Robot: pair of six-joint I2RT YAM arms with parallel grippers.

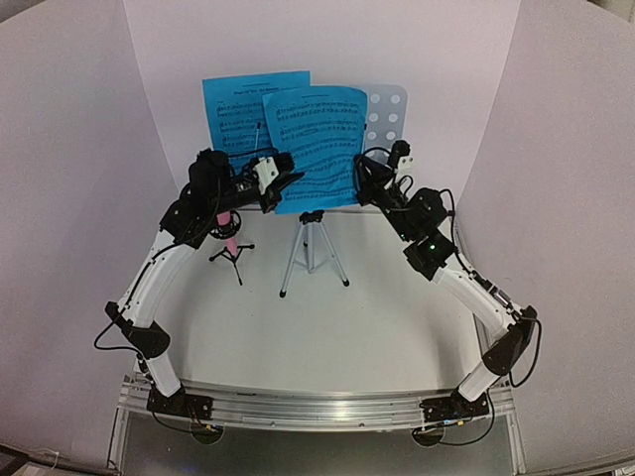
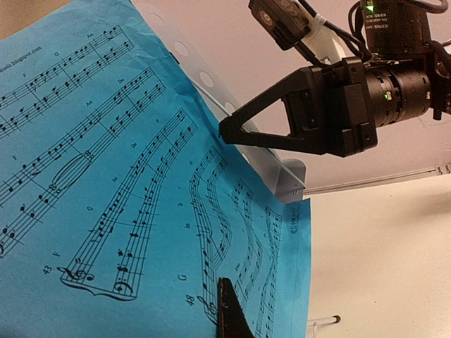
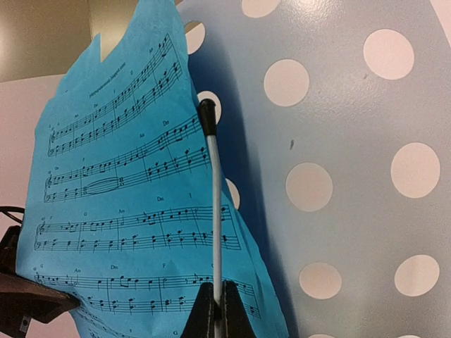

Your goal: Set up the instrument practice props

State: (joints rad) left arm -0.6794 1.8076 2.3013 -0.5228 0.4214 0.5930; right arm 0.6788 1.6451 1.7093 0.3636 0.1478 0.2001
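The pale blue-grey perforated stand desk (image 1: 387,109) stands on its silver tripod (image 1: 313,248) at the back centre. Two bright blue music sheets lean on it: one at the left (image 1: 243,109), one overlapping in front (image 1: 317,149). My left gripper (image 1: 286,181) is at the front sheet's lower left; in the left wrist view one finger (image 2: 229,310) lies on the sheet (image 2: 106,176), the other is hidden behind it. My right gripper (image 3: 216,310) is shut on the desk's thin silver page-holder wire (image 3: 213,197), which crosses the sheet (image 3: 120,197) in front of the desk (image 3: 352,141).
A small black tripod holding a pink object (image 1: 230,243) stands left of the silver tripod, under my left arm. White curved backdrop walls close in the table on the left, back and right. The right gripper also shows in the left wrist view (image 2: 282,127).
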